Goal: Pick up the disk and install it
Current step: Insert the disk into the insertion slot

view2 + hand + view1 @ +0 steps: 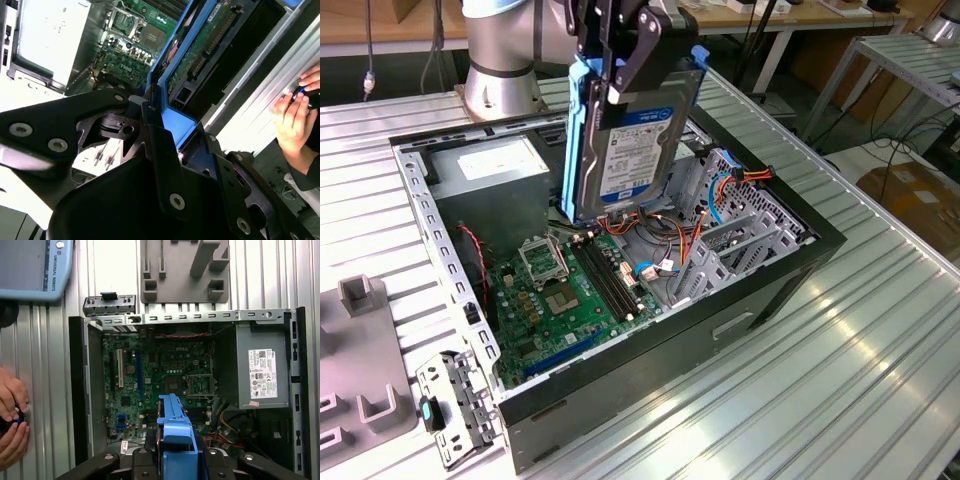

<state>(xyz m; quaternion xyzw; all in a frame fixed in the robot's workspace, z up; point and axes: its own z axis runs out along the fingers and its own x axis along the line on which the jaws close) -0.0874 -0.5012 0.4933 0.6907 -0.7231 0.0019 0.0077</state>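
The disk (632, 150) hangs on edge above the middle of the open computer case (740, 310), its white label with the blue band facing the exterior camera. Blue rails run along its sides. My gripper (625, 75) is shut on the disk's upper end, one black finger lying across the label side. In the second wrist view the black fingers (160, 150) clamp a blue rail, and the green motherboard shows beyond them. The first wrist view looks down past the disk's blue rail (175, 430) onto the motherboard (150, 370).
Inside the case lie the motherboard (560, 300), a grey power supply (490, 165) with a white sticker, and a grey drive cage (740, 230) with loose cables. A grey fixture (360, 340) and a metal bracket (455, 400) lie outside the case. A person's hands (12, 415) rest beside it.
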